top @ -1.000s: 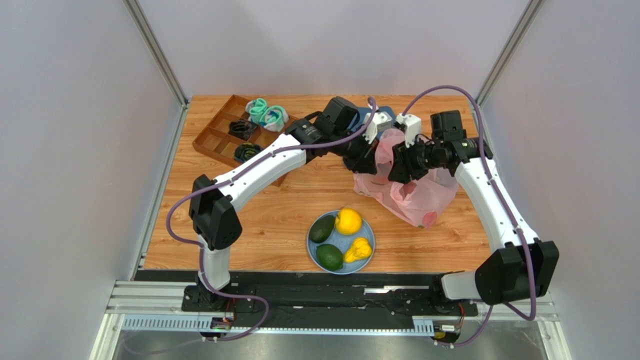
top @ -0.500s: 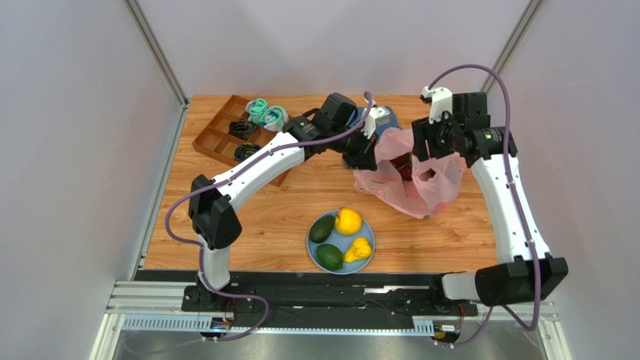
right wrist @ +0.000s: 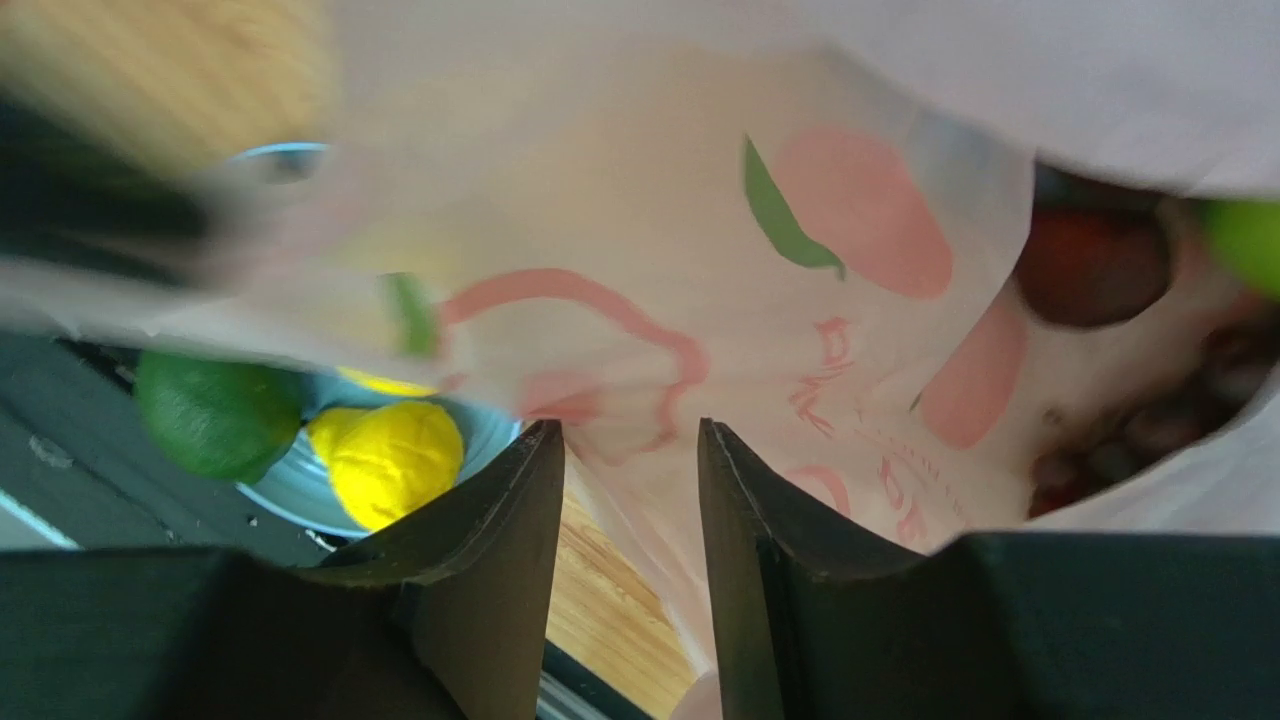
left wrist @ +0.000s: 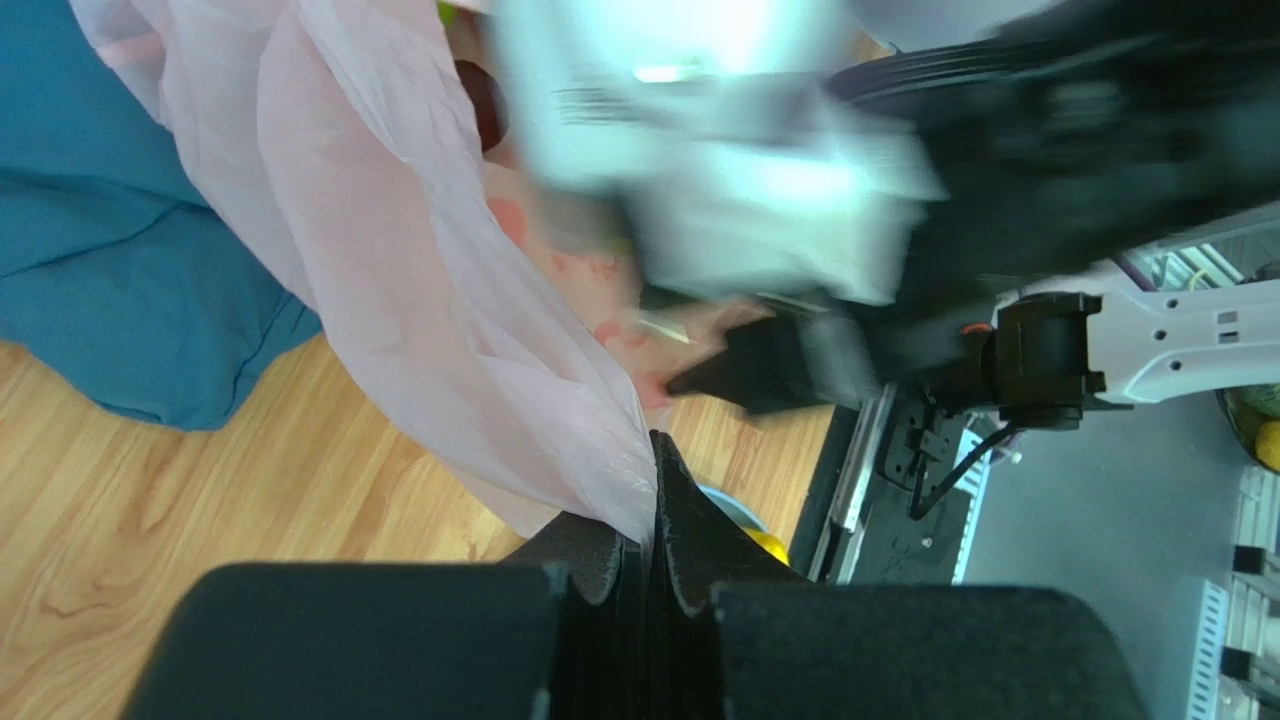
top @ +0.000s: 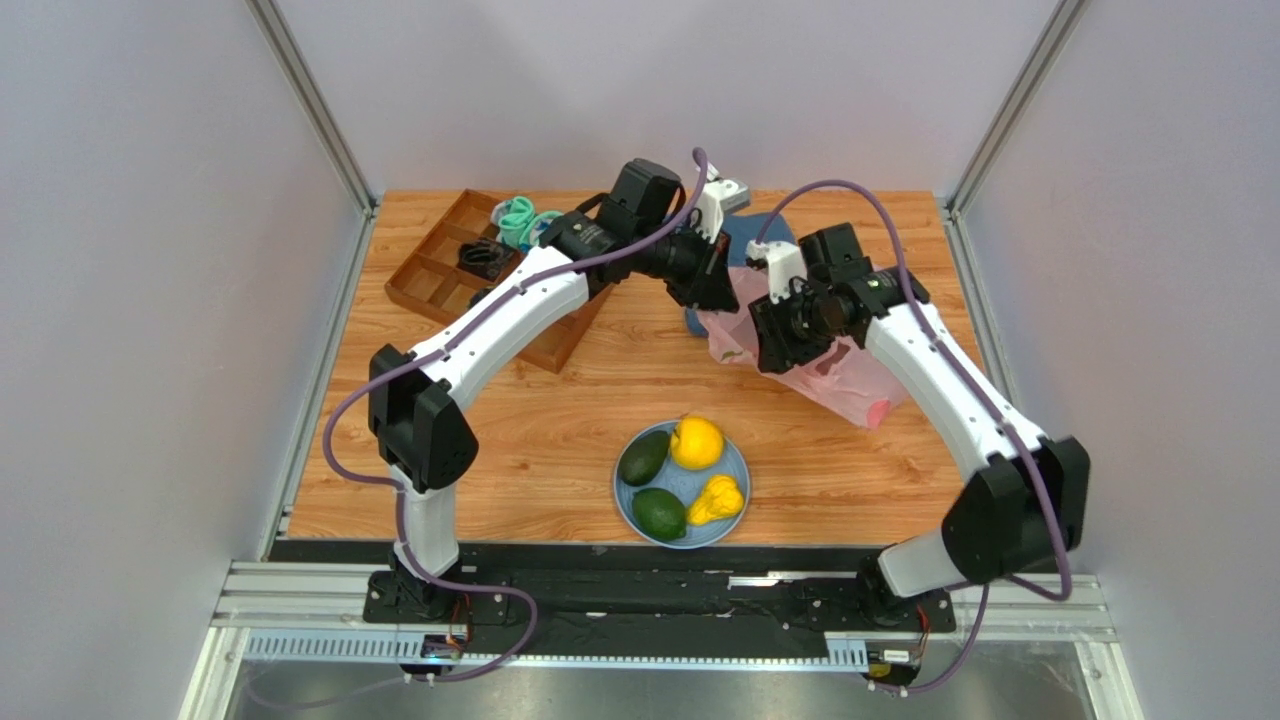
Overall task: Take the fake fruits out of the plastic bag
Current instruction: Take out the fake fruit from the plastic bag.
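From above, we see the pink bag (top: 842,383) lying on the far right part of the table (top: 496,450), well beyond the plate (top: 685,485). The left gripper (top: 718,288) is at the bag's far left edge, by a blue cloth (top: 747,237). The right gripper (top: 766,338) is at the bag's near left side, just beside the left one. On the plate lie a round yellow fruit (top: 696,443), a yellow pear (top: 717,498) and two avocados (top: 646,456), all outside the bag. A wooden tray (top: 466,278) with teal socks (top: 519,221) stands at the far left.

In the left wrist view, the left gripper (left wrist: 649,518) is fully closed, with a fold of the bag (left wrist: 406,285) pinched between its tips and the film stretched away from it. The blue cloth (left wrist: 120,270) lies on the table behind the film. The right gripper (left wrist: 759,368) shows only as a blur beyond the bag.

In the right wrist view, the right gripper (right wrist: 624,510) points into the bag's mouth. Its fingers (right wrist: 496,555) stand apart with a narrow gap, and we see nothing clamped between them. Inside the bag (right wrist: 842,345) lie a dark red fruit (right wrist: 1089,263), a green apple (right wrist: 1247,240) at the frame's edge and dark grapes (right wrist: 1172,428). At lower left, below the film, the plate (right wrist: 308,488) shows with the pear (right wrist: 394,458) and one avocado (right wrist: 218,413).
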Motion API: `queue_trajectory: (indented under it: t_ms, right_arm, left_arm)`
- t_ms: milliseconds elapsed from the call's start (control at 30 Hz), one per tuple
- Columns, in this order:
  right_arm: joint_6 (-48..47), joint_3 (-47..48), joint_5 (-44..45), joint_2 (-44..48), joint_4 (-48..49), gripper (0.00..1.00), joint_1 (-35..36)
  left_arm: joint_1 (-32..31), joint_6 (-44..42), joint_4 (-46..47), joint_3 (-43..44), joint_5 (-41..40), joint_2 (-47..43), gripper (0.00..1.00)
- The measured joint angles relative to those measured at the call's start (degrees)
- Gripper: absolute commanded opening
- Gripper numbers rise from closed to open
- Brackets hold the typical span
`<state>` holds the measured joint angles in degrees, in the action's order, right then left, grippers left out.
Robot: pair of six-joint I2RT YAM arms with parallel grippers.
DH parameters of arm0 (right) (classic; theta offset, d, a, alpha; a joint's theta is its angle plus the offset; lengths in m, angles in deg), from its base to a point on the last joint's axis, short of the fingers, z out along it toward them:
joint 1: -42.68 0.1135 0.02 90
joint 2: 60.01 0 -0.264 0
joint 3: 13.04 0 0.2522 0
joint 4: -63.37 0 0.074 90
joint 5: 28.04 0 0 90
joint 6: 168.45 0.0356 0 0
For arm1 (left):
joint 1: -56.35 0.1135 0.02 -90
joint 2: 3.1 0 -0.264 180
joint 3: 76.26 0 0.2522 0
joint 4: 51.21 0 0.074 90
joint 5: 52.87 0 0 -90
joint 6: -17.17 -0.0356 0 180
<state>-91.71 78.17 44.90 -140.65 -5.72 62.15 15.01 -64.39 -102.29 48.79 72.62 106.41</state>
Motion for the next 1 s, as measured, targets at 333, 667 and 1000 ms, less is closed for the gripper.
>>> queue_trajectory:
  t_ms: [333, 667, 1000]
  right_arm:
    - [9.0, 2.5, 10.0, -14.5, 3.6, 0.4, -12.2]
    - [7.8, 10.3, 18.6, -22.8, 6.9, 0.73, -15.6]
    - [5.6, 20.4, 20.7, -35.7, 10.0, 0.81, -15.4]
  left_arm:
    - [-0.5, -0.3, 1.2, -1.0, 2.7, -0.4, 0.0]
    - [-0.4, -2.6, 1.2, -3.7, 5.0, -4.2, 0.0]
    - [-0.3, -3.4, 1.5, -3.6, 6.7, -3.0, 0.0]
